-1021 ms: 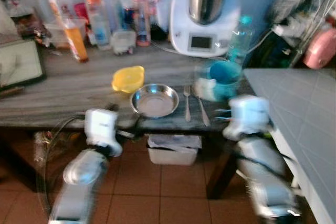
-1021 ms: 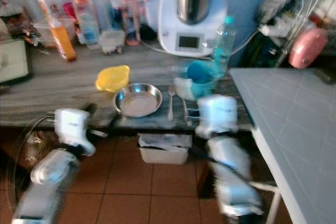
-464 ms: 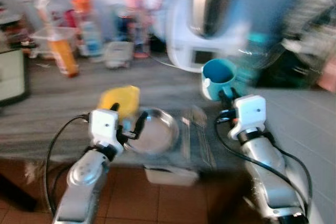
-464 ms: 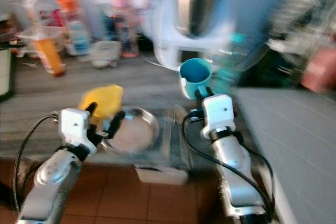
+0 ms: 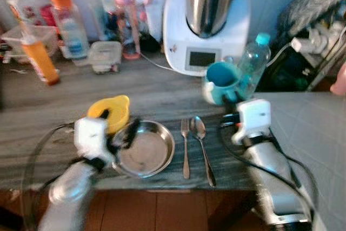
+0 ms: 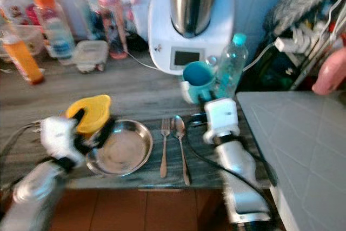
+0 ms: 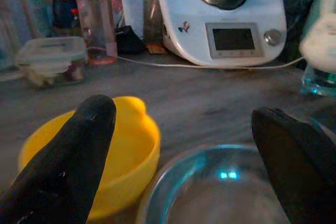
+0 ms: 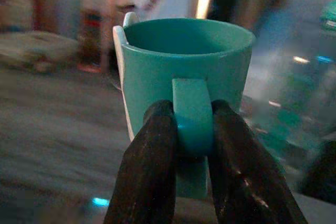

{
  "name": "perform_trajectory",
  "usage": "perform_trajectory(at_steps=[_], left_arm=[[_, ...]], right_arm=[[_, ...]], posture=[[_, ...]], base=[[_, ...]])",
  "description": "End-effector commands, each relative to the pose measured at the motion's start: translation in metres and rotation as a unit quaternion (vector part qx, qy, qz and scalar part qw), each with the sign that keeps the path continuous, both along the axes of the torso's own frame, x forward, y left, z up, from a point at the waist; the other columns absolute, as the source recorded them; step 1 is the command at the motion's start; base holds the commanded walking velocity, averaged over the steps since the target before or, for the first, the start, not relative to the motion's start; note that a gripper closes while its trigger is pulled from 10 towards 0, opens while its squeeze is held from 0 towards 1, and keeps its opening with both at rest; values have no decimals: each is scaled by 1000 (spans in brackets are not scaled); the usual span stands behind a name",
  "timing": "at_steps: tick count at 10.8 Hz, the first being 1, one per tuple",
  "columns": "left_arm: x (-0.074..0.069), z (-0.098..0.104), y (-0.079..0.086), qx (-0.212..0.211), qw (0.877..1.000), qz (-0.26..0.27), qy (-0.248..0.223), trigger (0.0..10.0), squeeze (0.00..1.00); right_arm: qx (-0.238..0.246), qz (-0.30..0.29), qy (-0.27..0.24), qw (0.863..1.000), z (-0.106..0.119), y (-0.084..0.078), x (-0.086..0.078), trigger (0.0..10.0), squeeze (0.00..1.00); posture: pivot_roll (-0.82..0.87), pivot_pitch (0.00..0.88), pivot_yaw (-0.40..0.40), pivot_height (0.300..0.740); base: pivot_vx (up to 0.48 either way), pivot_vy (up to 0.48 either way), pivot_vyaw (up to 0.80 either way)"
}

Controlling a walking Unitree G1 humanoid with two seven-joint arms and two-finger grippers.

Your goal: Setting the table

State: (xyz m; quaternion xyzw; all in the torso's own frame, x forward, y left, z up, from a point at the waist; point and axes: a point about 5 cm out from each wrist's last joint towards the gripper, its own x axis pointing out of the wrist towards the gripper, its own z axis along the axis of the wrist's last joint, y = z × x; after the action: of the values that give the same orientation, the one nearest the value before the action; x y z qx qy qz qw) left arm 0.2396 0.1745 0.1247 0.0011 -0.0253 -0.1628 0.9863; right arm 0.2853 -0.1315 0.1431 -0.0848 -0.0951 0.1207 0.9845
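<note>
- The right tool [image 8: 191, 145] has its two black fingers [image 8: 149, 166] pressed onto the handle of a teal mug [image 8: 184, 82] — one finger on each side of the handle loop, pinching it.
- In the head views the teal mug [image 5: 224, 79] is held in the air above the right of the grey wood-grain counter [image 5: 157, 87], in front of a white kitchen machine [image 5: 205, 20] with a steel jug, and just beside a clear plastic bottle [image 5: 251, 63] with a blue cap.
- The left tool [image 7: 184, 145] is spread wide: one finger [image 7: 68, 161] sits in front of a yellow bowl [image 7: 123, 156], the other finger [image 7: 296, 156] stands well off to the far side, and the rim of a steel plate [image 7: 215, 182] lies between them. Whether either finger touches the plate, I cannot tell.
- In the left eye view the left tool [image 5: 121, 133] is blurred, at the near-left rim of the steel plate [image 5: 146, 150], with the yellow bowl [image 5: 111, 113] just behind it.
- A fork [image 5: 185, 147] and a spoon [image 5: 203, 147] lie side by side on the counter, just right of the plate — between it and the right arm.
- At the back of the counter stand an orange bottle [image 5: 37, 58], a clear bottle with an orange cap [image 5: 67, 25], a lidded plastic box [image 5: 105, 56] and a pink bottle [image 5: 124, 20].
- A light tiled surface [image 5: 313, 128] adjoins the counter on the right.
</note>
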Motion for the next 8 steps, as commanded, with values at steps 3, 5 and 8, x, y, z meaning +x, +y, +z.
perform_trajectory(at_steps=[3, 5, 8], left_arm=[[-14, 4, 5, 8, 998, -59, 19, 10000, 0], [-20, 7, 5, 4, 995, -90, 31, 10000, 0], [-27, 6, 3, 2, 990, -128, 60, 10000, 0]], right_arm=[[3, 6, -12, 1000, 7, 0, 1, 10000, 0], [13, 30, -4, 999, 7, 1, 3, 10000, 0], [27, 81, 20, 996, 5, 11, 10, 10000, 0]], posture=[[121, 0, -8, 740], [120, 0, -4, 740], [127, 0, 10, 740]], base=[[0, 0, 0], [0, 0, 0], [0, 0, 0]])
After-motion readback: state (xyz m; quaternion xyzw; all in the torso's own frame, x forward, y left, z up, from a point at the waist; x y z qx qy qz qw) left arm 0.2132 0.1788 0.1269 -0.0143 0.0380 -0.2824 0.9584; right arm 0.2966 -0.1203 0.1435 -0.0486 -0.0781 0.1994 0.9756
